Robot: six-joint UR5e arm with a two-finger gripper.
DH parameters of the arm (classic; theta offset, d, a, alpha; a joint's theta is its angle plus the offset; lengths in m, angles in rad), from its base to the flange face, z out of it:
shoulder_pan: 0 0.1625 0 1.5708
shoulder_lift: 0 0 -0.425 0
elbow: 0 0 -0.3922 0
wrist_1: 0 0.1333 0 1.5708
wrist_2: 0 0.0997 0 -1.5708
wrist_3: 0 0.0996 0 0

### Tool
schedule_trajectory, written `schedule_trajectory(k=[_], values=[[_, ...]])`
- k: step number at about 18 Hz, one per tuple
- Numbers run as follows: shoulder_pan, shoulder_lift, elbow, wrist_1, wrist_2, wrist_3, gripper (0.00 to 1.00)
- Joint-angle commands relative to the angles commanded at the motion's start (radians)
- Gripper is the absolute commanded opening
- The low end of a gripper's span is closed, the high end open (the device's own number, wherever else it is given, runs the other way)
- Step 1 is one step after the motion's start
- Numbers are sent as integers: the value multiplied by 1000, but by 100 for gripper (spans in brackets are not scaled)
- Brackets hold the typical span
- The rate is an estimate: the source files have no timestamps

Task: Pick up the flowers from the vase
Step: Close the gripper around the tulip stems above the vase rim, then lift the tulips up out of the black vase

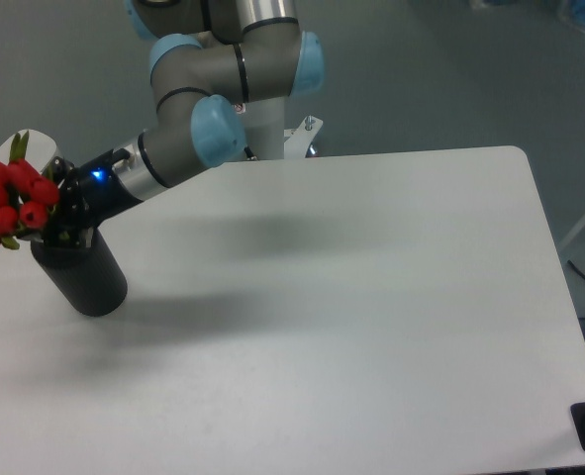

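The flowers (pixel 8 203), a small bunch of red tulip buds with green leaves, sit at the far left of the table (pixel 351 297), their heads hanging out past the rim of the vase (pixel 82 272) and leaning up and to the left. The stems run down and to the right into the opening of the black cylinder, so the bunch's long axis slants from upper left to lower right, roughly in line with the upright vase, which only looks slanted from this view. The gripper (pixel 62 223) sits right at the mouth of the vase where the stems enter; its dark fingers merge with the dark vase and leaves, so I cannot tell whether they are closed on the stems or apart. The arm (pixel 188 139) reaches in from the right at a low angle. To do this step well, the grip probably needs to sit on the bundled stems just below the buds, not on the heads, and the pull should follow the stems up out of the opening, so the vase is not dragged or tipped.
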Motion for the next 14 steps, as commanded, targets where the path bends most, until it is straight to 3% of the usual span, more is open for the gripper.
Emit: schedule_trajectory(k=[4, 14], values=[[31, 18, 8, -2, -46, -49, 19], [97, 32, 101, -2, -82, -340, 19]])
